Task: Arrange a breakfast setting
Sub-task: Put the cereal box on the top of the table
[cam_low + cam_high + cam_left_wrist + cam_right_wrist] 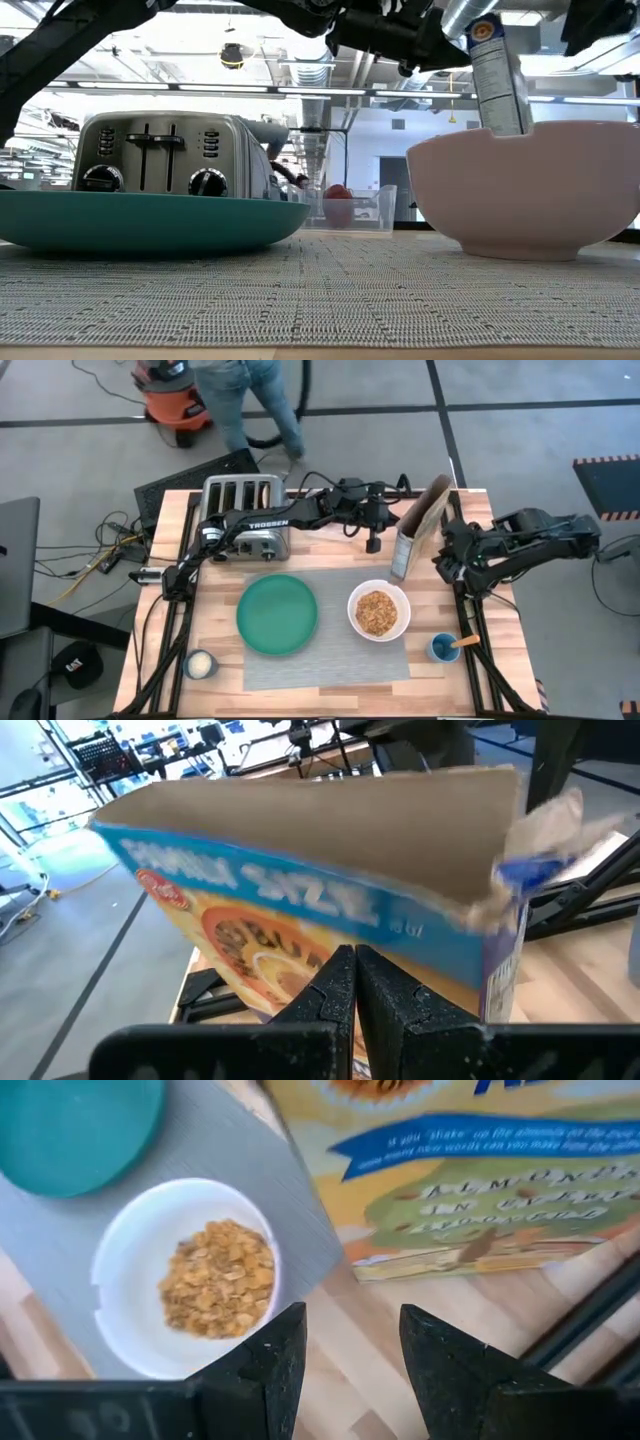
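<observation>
White bowl right of centre in the high view, on the grey mat: holds a heap of tan cereal flakes. Teal plate beside it, centre-left, bare. Small blue cup at lower right, off the mat, with an orange-tipped stick in it. Small blue-grey cup with white contents at lower left, on the wooden surface. Cereal box stands open-topped just above the bowl, upper right of the mat. Toaster at upper left. Left end effector clenched, empty, near the box top. Right end effector released, fingers apart, holding nothing, over the surface to the right of bowl and box.
</observation>
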You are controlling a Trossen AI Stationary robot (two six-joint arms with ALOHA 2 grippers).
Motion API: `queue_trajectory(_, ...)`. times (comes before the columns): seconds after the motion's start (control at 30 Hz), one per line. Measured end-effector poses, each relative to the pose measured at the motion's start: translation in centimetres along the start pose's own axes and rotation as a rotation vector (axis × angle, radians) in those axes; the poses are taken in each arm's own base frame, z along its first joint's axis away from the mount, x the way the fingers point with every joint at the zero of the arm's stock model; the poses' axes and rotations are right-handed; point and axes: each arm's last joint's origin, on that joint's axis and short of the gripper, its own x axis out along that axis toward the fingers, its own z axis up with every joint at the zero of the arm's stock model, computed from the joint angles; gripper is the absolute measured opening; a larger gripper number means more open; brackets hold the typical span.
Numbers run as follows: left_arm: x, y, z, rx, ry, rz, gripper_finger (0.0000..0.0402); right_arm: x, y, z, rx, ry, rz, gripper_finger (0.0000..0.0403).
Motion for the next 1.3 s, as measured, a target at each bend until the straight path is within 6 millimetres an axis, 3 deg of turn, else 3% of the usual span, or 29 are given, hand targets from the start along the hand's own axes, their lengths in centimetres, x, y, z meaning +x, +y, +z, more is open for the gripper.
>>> queue_trajectory(0.57,-0.4,-0.2,0.5,0.004,0.010,-0.010,0.0000,0.1,0.2,0.1,-0.033,-0.068,-0.033,0.0189)
queue_trajectory(0.7,-0.4,-0.2,0.4,0.004,0.016,-0.014,0.0000,2.1,0.1,-0.6,-0.065,-0.073,-0.135,0.0189)
queue_trajectory(0.9,-0.4,-0.2,0.3,0.038,0.024,-0.018,0.0000,7.2,0.1,-2.5,-0.107,-0.069,-0.248,0.0189)
queue_trajectory(1.3,-0.4,-0.3,0.4,0.054,0.013,-0.038,0.0000,14.8,0.5,-4.9,-0.090,-0.085,-0.277,0.0189)
